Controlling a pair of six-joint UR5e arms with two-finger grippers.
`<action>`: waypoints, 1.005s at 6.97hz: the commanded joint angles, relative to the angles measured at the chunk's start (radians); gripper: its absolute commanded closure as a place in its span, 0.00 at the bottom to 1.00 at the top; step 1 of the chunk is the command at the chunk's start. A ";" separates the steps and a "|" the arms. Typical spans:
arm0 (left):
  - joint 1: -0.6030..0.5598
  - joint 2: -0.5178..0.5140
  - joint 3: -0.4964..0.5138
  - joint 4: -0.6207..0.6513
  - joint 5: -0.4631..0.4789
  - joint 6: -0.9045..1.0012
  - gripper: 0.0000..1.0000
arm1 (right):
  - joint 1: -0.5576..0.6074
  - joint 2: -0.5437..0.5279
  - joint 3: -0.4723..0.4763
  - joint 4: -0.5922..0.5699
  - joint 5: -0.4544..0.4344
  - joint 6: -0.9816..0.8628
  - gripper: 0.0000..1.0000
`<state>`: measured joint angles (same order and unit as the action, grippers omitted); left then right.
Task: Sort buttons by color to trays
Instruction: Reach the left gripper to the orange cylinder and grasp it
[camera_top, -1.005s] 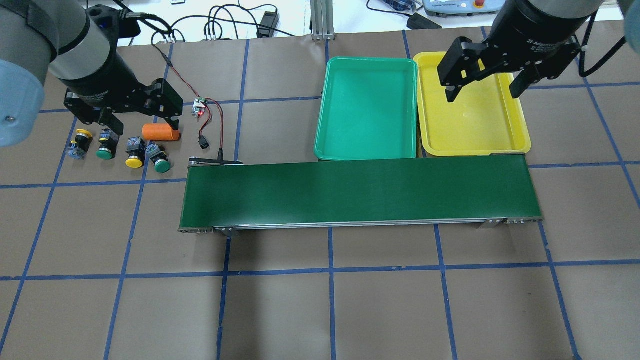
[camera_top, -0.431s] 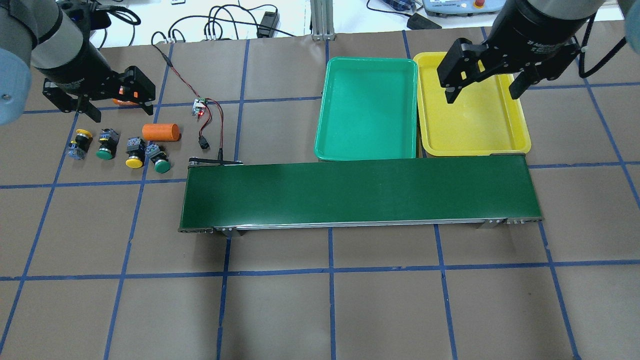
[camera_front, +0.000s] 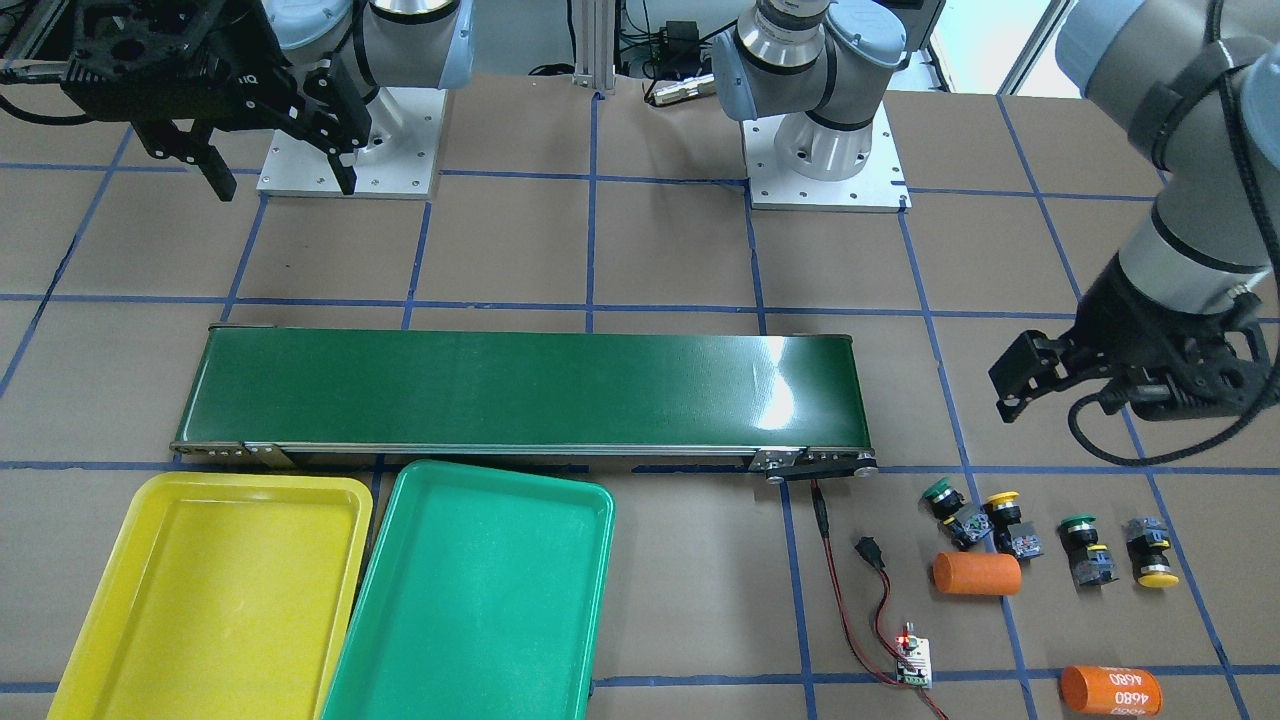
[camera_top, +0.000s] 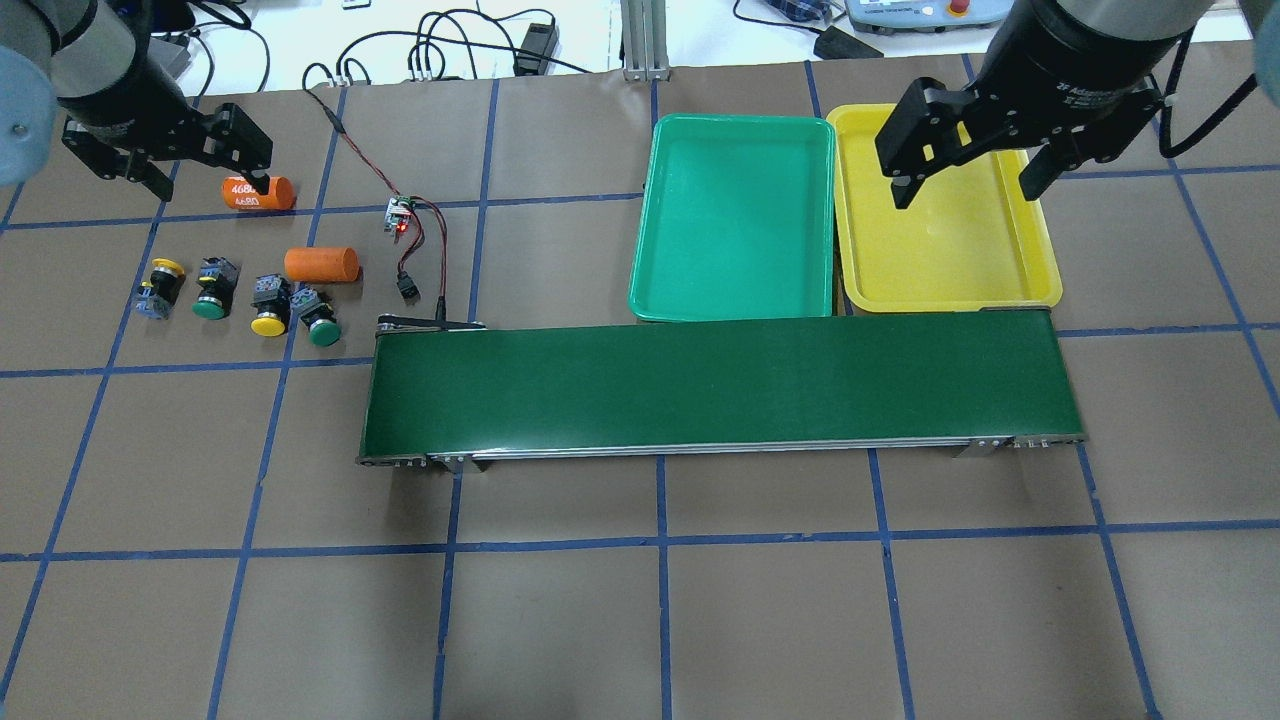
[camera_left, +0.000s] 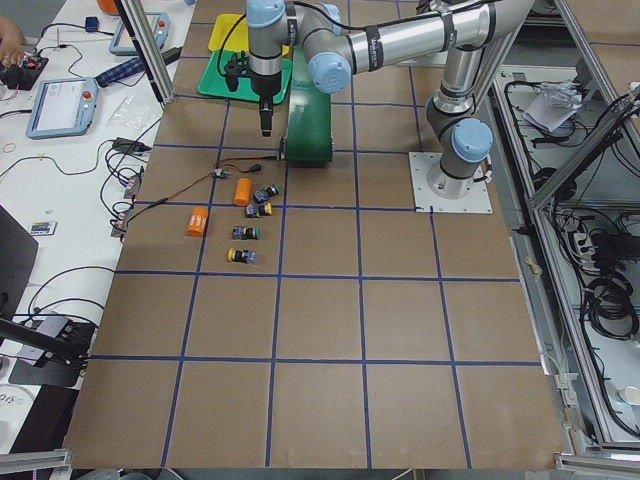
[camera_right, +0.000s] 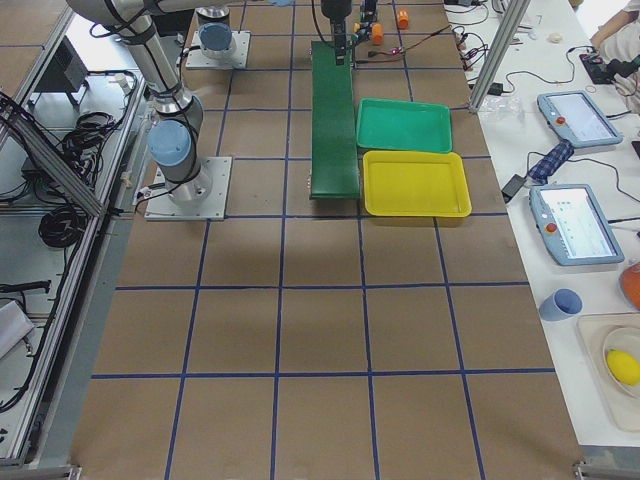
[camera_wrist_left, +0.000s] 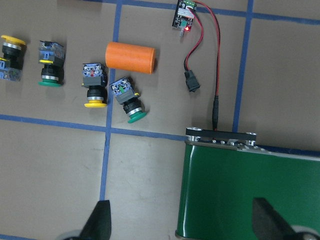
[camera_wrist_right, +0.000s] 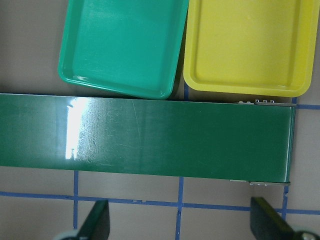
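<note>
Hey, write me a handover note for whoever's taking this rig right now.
Left gripper: open, empty, above the table near the buttons.
Right gripper: open, empty, over the belt's right part.
All four buttons lie in a row on the table by the belt's left end.
Done: nothing; the green tray is empty too.
Left: two yellow, two green buttons into matching trays.
</note>
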<state>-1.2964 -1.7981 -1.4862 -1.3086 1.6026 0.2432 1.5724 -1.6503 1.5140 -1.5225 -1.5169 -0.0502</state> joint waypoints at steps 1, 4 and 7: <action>0.048 -0.171 0.171 0.005 -0.010 0.090 0.00 | 0.000 0.000 0.000 0.001 0.001 0.000 0.00; 0.091 -0.413 0.329 0.122 -0.033 0.149 0.00 | 0.000 0.000 0.000 0.004 0.003 0.000 0.00; 0.101 -0.610 0.502 0.124 -0.033 0.160 0.00 | 0.000 0.000 0.000 0.005 0.004 0.000 0.00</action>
<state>-1.1989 -2.3313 -1.0441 -1.1887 1.5674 0.3994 1.5723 -1.6506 1.5141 -1.5173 -1.5137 -0.0506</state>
